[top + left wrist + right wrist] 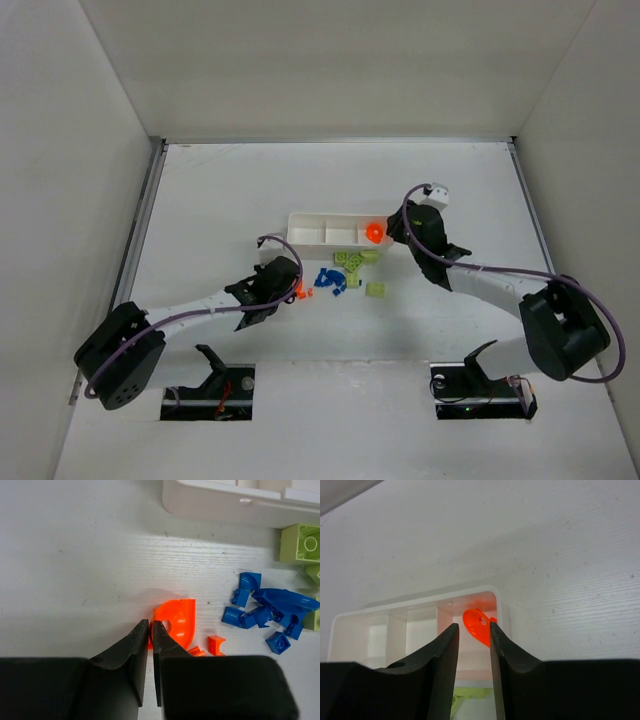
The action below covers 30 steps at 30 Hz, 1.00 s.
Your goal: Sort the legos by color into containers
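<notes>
The white tray (312,230) has three compartments. My right gripper (391,232) hovers at its right end with its jaws parted (473,625). A flat orange lego (479,625) sits just past the tips, against the right finger, over the right compartment (470,650); I cannot tell whether it is resting there. My left gripper (288,284) is low on the table, its jaws (150,623) pinched on the edge of a curved orange lego (179,622). Two small orange bricks (216,645) lie beside it. Blue legos (265,612) and lime green legos (300,542) lie to the right.
The loose blue bricks (330,280) and green bricks (356,263) lie just in front of the tray, between the two grippers. One green brick (376,289) lies apart, nearer the arms. White walls enclose the table on three sides.
</notes>
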Available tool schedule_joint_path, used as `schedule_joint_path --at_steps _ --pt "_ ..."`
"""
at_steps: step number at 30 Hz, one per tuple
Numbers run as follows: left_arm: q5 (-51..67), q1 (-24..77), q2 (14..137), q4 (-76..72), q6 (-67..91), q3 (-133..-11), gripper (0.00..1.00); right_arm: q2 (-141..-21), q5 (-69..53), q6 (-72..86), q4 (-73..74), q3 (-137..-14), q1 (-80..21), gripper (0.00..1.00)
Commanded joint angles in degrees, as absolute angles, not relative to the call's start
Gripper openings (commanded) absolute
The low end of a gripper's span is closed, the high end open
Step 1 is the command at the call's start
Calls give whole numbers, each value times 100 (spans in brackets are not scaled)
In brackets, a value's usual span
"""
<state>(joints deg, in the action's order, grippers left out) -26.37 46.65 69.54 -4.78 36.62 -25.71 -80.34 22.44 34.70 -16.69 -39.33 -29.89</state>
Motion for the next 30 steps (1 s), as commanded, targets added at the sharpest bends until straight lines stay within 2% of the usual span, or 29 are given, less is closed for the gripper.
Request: schedule_joint_path --at_steps 1,9,16,24,30 --pt "-2918 4742 6680 -369 3779 -2707 4 -7384 2250 3305 -1758 -3824 -2931 38" --pt "-3005 4829 6180 96 3762 -3067 1 -6198 2294 3129 -1337 -3402 -2835 42" --pt "-2910 4856 5941 176 3709 -3717 0 -5687 2329 3287 -1476 -2875 -2597 45" --pt "-1943 4777 8101 -1238 3358 -5377 0 -5564 2355 3401 -1670 -2593 -2562 51" --pt "-1538 4768 9710 -1494 3270 -6792 1 -5484 2329 3480 -1670 -2514 -2483 52"
